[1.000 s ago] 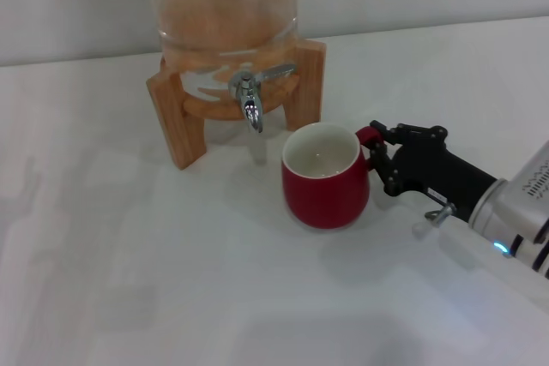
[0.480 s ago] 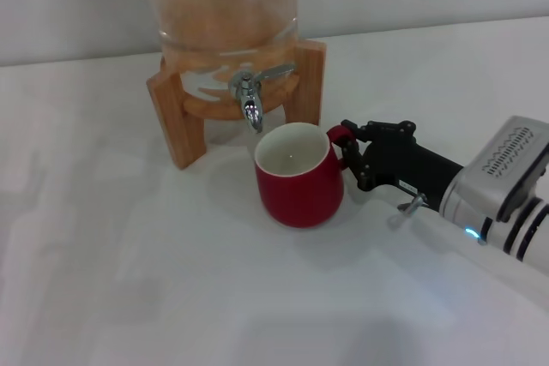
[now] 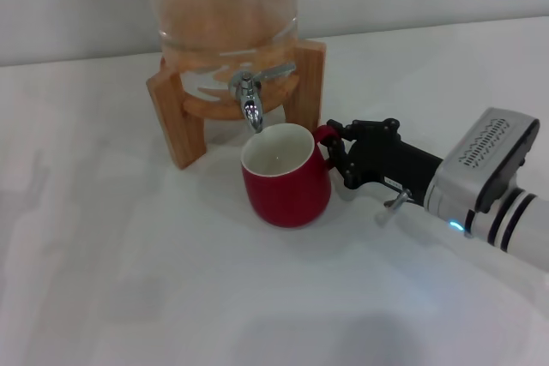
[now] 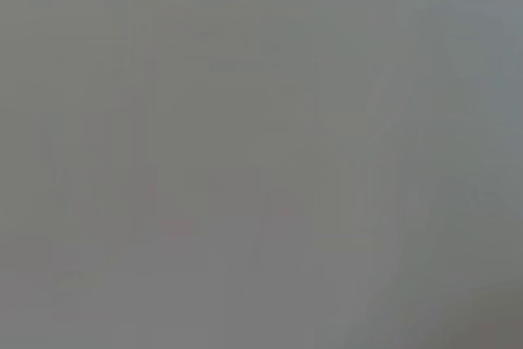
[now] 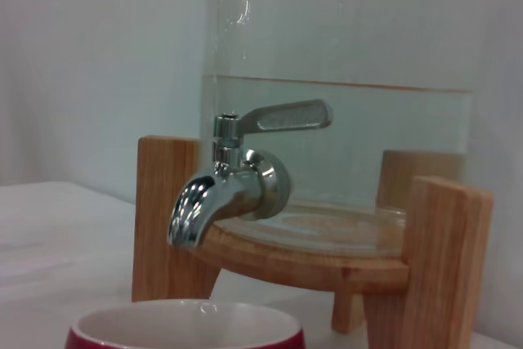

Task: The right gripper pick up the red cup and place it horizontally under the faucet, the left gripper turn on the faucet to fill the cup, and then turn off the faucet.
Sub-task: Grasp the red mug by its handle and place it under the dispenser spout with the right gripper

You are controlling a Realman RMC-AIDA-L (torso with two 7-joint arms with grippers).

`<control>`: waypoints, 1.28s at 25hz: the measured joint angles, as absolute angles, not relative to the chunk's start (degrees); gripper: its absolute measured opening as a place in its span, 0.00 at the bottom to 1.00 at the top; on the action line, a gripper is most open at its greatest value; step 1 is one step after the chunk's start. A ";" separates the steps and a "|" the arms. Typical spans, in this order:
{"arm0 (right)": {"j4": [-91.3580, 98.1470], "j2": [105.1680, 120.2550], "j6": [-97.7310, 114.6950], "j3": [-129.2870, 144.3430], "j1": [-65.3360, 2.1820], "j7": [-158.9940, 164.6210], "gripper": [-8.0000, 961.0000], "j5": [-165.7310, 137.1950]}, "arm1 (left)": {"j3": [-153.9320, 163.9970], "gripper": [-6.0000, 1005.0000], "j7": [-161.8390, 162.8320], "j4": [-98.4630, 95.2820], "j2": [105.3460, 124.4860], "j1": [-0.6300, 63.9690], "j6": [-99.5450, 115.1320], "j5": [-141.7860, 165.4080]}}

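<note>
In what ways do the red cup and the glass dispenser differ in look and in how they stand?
The red cup is opaque and dark red with a white inside; the glass dispenser is clear. The cup sits on the table, held by the right gripper; the dispenser rests raised on a wooden stand. Both stand upright.

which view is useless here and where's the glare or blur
Left wrist view: flat grey, nothing to make out. Head view: bright glints on the faucet, dispenser hazy. Right wrist view: faucet sharp with highlights on its spout, cup rim at the frame's edge is soft.
</note>
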State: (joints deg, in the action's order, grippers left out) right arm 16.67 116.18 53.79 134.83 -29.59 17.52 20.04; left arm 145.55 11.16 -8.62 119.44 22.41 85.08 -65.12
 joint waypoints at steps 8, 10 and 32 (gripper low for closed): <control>17.16 116.19 52.70 135.53 -31.26 18.23 0.13 20.04 | 145.55 0.83 11.17 -8.61 119.44 22.54 84.45 -65.12; 17.40 116.19 52.33 135.56 -31.54 18.26 0.13 20.04 | 145.55 0.83 11.20 -8.61 119.44 22.56 84.33 -65.12; 17.93 116.19 47.45 134.30 -32.56 18.37 0.12 20.81 | 145.55 0.83 11.25 -8.61 119.44 22.77 84.20 -65.13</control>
